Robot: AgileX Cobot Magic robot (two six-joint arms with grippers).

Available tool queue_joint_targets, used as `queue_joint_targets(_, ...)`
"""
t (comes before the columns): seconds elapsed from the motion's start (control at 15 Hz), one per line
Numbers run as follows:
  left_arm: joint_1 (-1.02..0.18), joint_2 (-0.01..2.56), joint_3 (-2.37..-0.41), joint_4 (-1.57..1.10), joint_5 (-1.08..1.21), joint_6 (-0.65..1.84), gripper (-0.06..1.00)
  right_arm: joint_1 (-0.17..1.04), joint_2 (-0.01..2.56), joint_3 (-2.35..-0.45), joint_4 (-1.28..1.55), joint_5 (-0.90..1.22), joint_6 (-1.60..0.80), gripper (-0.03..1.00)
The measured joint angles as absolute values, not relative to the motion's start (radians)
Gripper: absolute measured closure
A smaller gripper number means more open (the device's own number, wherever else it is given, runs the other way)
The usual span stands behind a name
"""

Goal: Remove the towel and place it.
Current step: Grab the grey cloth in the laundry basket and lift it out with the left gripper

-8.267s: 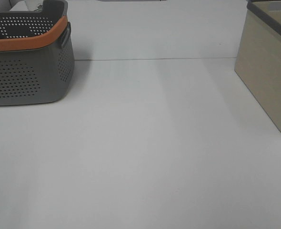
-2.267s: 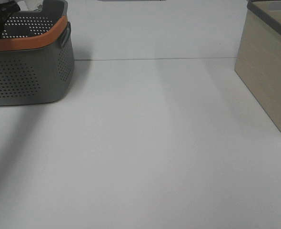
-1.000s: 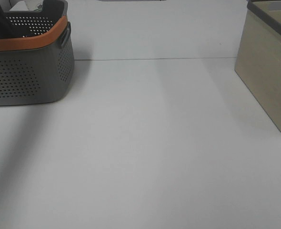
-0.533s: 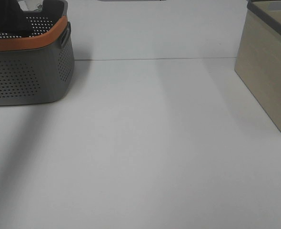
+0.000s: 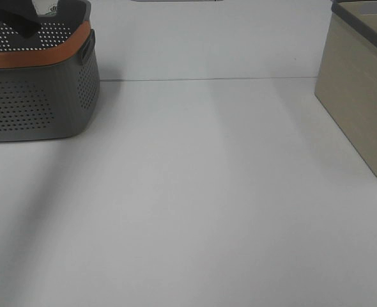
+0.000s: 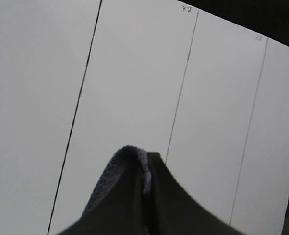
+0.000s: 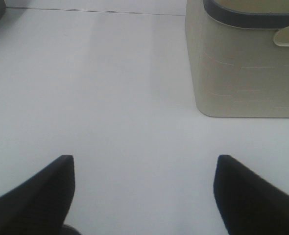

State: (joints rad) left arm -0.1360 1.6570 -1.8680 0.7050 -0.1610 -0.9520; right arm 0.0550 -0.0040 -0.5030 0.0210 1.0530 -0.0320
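1. Left gripper: jaws pressed together, pinching a fold of the towel. Only its grey terry edge shows.
2. Location: a dark shape hangs over the basket at the surface's far left. Cloth or arm cannot be told apart there.
3. Right gripper: jaws spread wide, empty, over bare surface near the beige bin.
4. Handling, judged: light, soft, limp. It will drape and may snag the rim. The bite looks shallow, so a deeper hold by the stitched hem is advisable.
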Motion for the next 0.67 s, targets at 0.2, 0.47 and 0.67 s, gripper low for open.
queue_joint_targets(0.2, -0.222, 1.657, -1.868, 0.772, -0.162, -0.952, 0.94, 0.055, -0.004, -0.503, 0.021, 1.053, -0.032, 0.20)
queue_joint_targets(0.47, -0.339, 1.657, -1.866, 0.794, -0.050, -0.952, 0.94, 0.055, -0.004, -0.503, 0.021, 1.053, -0.032, 0.20)
queue_joint_targets(0.67, -0.407, 1.655, -1.802, 0.796, -0.029, -0.952, 0.94, 0.055, -0.004, -0.503, 0.021, 1.053, -0.032, 0.20)
